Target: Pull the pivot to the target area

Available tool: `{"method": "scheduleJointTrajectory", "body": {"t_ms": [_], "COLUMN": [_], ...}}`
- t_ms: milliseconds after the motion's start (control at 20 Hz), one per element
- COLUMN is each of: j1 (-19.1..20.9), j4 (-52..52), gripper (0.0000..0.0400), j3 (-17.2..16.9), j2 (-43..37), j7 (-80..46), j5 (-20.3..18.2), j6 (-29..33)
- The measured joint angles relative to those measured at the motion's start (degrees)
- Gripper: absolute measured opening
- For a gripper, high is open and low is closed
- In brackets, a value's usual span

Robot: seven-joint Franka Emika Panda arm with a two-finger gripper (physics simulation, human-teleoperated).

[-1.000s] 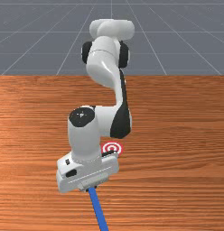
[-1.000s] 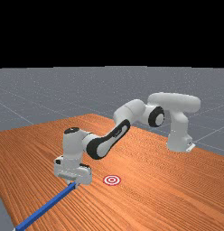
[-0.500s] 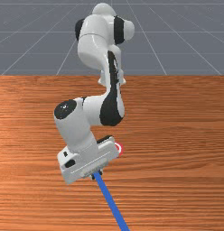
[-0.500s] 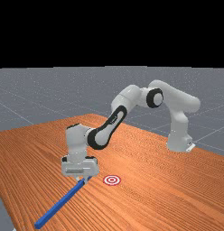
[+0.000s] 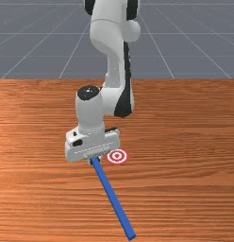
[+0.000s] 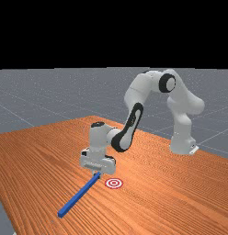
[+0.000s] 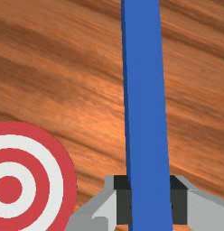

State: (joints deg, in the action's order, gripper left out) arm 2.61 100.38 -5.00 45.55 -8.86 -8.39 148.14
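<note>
While the gripper [image 5: 94, 161] clasps the blue stick [image 5: 114, 201] between both fingers [image 7: 179, 212], target [image 5: 117, 156] lies near; free end toward table's [image 6: 134, 215] edge at far view's left.

Our front view faced the arm [image 5: 90, 113], looking down to the far edge of the tabletop [image 5: 194, 123]. Farther off, our far view looked across more levelly. Close in, our wrist view peered down past the fingers [image 7: 123, 198]; all three shared the target [image 5: 117, 156].
</note>
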Motion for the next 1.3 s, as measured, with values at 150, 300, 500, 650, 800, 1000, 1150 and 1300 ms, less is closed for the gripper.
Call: {"method": "scheduleJointTrajectory", "body": {"t_ms": [150,300,500,650,800,1000,1150,1300], "j1": [4.6,8.7,9.0,8.7,9.6,11.5,9.6,7.7], "j4": [7.2,14.3,20.9,24.5,27.8,31.9,31.9,28.5], "gripper": [0.0096,0.0095,0.0096,0.0096,0.0096,0.0096,0.0096,0.0097], "j3": [5.1,8.9,8.7,8.4,9.0,11.1,8.9,6.3], "j2": [-3.9,-7.3,-10.5,-12.0,-13.7,-15.3,-17.0,-16.9], "j7": [6.9,11.0,11.4,11.4,13.9,14.9,11.4,8.6], "j5": [-3.7,-7.9,-8.0,-7.9,-7.4,-10.0,-9.3,-5.2], "j6": [2.7,4.3,8.0,11.4,11.8,16.1,12.9,1.8]}}
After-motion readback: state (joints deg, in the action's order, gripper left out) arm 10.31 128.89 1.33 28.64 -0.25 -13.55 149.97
